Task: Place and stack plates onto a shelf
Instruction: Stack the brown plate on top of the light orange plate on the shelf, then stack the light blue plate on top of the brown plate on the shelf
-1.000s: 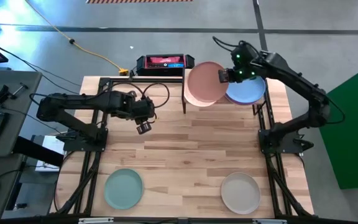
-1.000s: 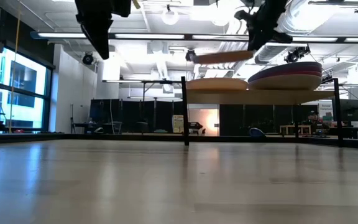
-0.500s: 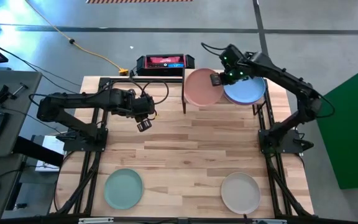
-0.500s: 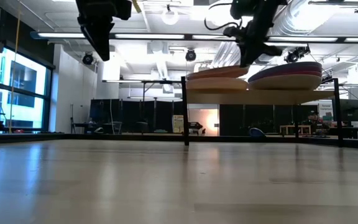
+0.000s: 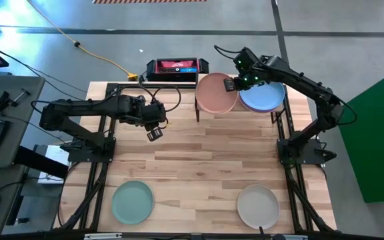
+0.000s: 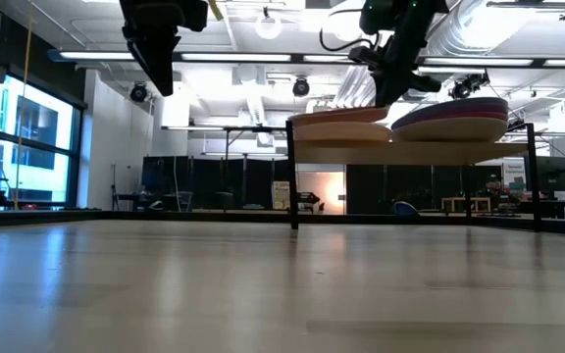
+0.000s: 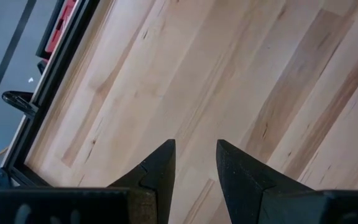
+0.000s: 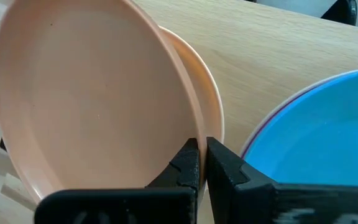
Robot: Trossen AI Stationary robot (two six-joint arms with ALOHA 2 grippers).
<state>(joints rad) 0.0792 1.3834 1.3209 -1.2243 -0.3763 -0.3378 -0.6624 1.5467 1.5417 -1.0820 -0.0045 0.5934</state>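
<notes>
The right gripper (image 5: 231, 85) is clamped on the rim of a terracotta plate (image 5: 217, 93), fingers pinching the edge nearest the blue-topped stack. This plate sits tilted over the left-hand stack on the shelf (image 6: 410, 152); the right wrist view shows a peach plate (image 8: 207, 112) directly beneath it, with one edge of the held plate raised. Judged from this, the plate is being lowered onto the stack and is not yet released.

Beside it, a second stack occupies the other half of the shelf, topped by a blue plate (image 5: 264, 97); in the low view, darker and beige layers show beneath it, though the count cannot be confirmed.

The left gripper (image 5: 154, 135) hangs empty above the bare worktop (image 5: 205, 160), fingers parted, well away from any plate.

Remaining work: a mint green plate (image 5: 132, 203) and a beige plate (image 5: 257, 206) lie on the near edge of the worktop, well apart. Both await transfer to the shelf.
</notes>
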